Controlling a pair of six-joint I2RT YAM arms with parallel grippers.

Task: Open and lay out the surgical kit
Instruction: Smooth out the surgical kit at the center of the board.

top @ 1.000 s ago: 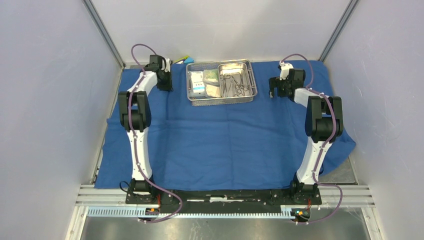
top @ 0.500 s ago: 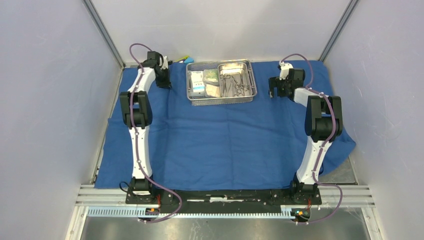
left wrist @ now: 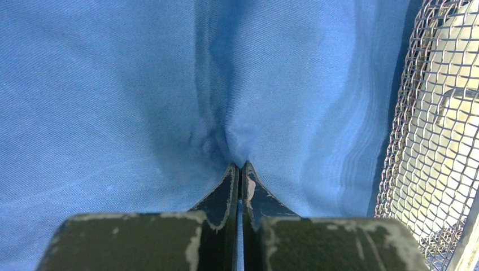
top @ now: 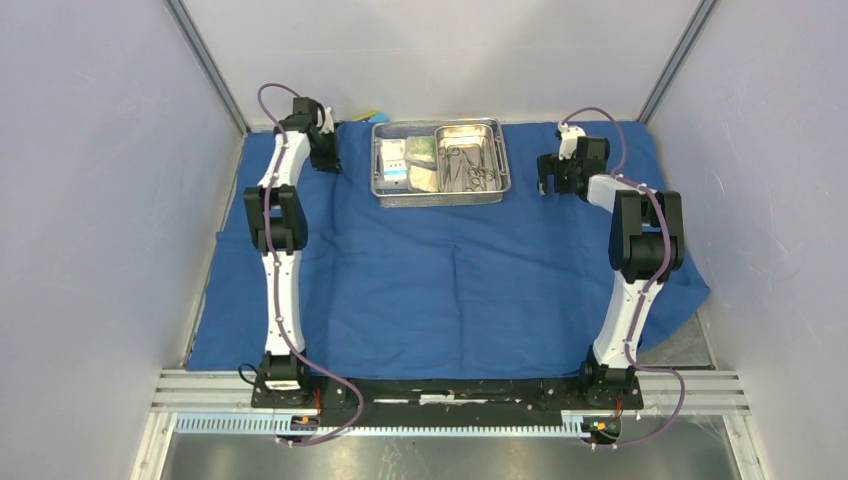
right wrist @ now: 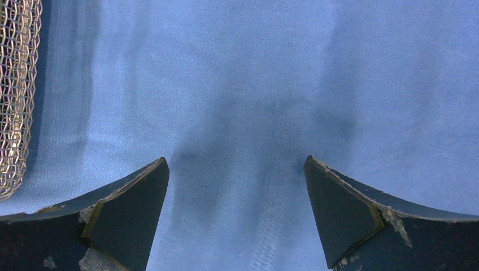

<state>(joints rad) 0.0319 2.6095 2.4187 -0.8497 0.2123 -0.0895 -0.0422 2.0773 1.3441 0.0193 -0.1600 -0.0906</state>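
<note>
The blue cloth wrap [top: 450, 280] lies spread over the table. At its far edge stands the wire-mesh tray [top: 440, 201], holding the smaller steel pan [top: 497, 160], slim metal instruments [top: 467, 170] and clear packets [top: 405, 160]. My left gripper [top: 325, 160] is down on the cloth left of the tray. It is shut on a pinched fold of the blue cloth [left wrist: 226, 113], and the tray's mesh wall [left wrist: 440, 141] shows on the right. My right gripper [top: 553, 182] hangs right of the tray, open [right wrist: 236, 161] over flat cloth. The mesh wall [right wrist: 14, 84] is at its left.
A small yellow-blue toy [top: 366, 115] peeks out behind the cloth's far edge, left of the tray. Enclosure walls close in on both sides and the back. The cloth's right side runs up against the right wall. A metal rail [top: 450, 385] runs along the near edge.
My left gripper has shut on the cloth and moved toward the back wall, dragging the cloth's far left part and the tray slightly that way. The right arm has not moved.
</note>
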